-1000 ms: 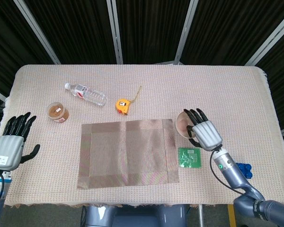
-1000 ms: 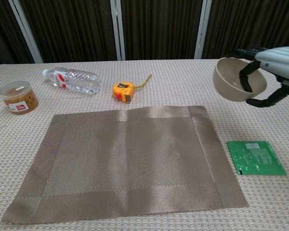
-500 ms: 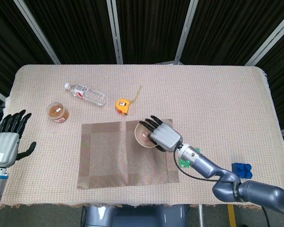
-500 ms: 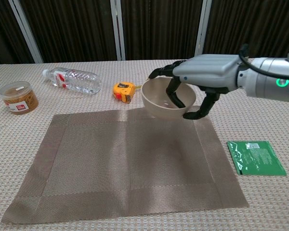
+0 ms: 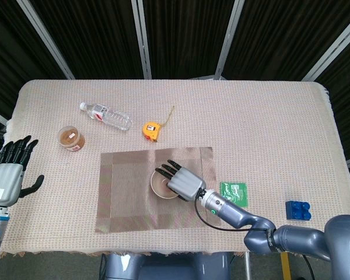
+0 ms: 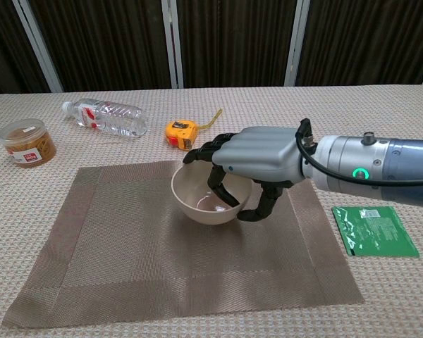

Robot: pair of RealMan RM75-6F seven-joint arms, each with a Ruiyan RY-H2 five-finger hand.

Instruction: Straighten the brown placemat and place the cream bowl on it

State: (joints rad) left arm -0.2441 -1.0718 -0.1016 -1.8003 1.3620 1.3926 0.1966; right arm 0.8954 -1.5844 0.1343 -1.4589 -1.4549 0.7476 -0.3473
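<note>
The brown placemat lies flat and square to the table's front edge. My right hand grips the cream bowl by its right rim, fingers inside and thumb outside. The bowl is upright over the middle of the mat, at or just above its surface; I cannot tell if it touches. My left hand hovers open above the table's left edge, seen only in the head view.
A water bottle, a brown-lidded jar and a yellow tape measure lie behind the mat. A green packet lies right of it, a blue block further right.
My right hand carried the bowl from the table's right side leftward over the mat and lowered it toward the mat's middle. The left hand barely moved.
</note>
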